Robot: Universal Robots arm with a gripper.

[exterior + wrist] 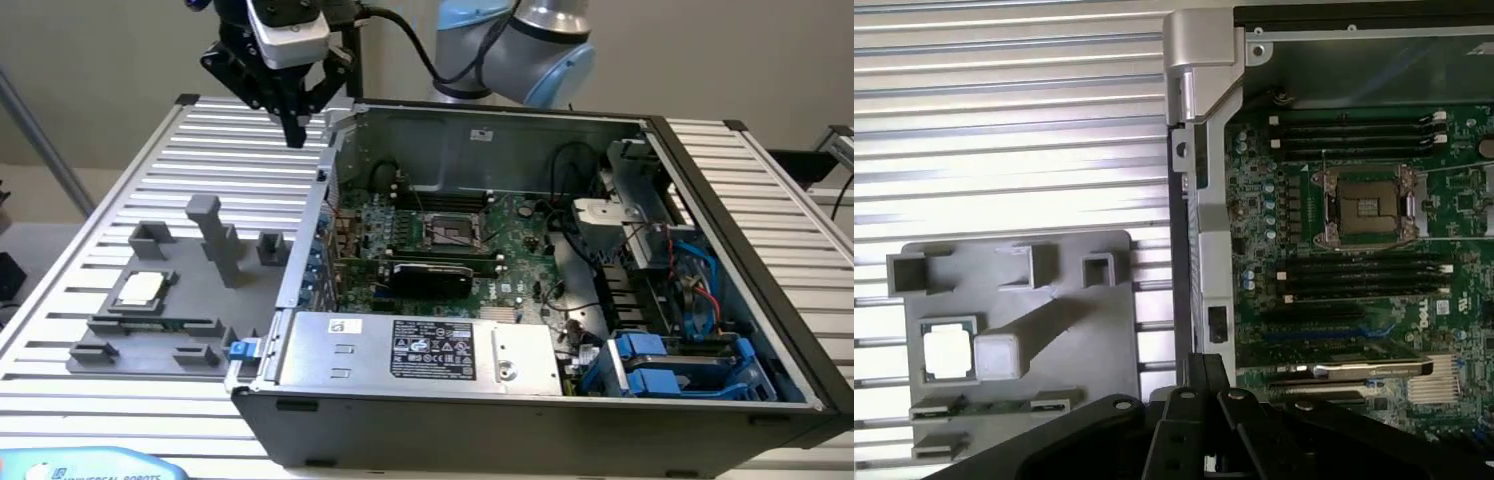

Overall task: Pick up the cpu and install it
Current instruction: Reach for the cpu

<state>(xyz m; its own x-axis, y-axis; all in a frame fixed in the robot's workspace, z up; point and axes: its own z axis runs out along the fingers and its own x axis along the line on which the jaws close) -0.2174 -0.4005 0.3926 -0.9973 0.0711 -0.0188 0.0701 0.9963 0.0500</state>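
The cpu (142, 290) is a small pale silver square lying in a recess of the grey fixture plate (134, 340) at the exterior view's left; in the wrist view the cpu (947, 353) sits in the same recess. My gripper (294, 128) hangs high above the ribbed table, beyond the plate and beside the computer case's far corner, fingers together and holding nothing. Its black fingers (1199, 385) meet at a point in the wrist view. The metal socket frame (450, 230) with a dark centre lies on the green motherboard inside the open case (534, 410).
Upright grey blocks (214, 235) stand on the fixture plate near the cpu. The case wall (310, 235) separates the plate from the motherboard. Cables and blue drive bays (674, 365) fill the case's side at the exterior view's right. Ribbed table (200, 150) surrounds everything.
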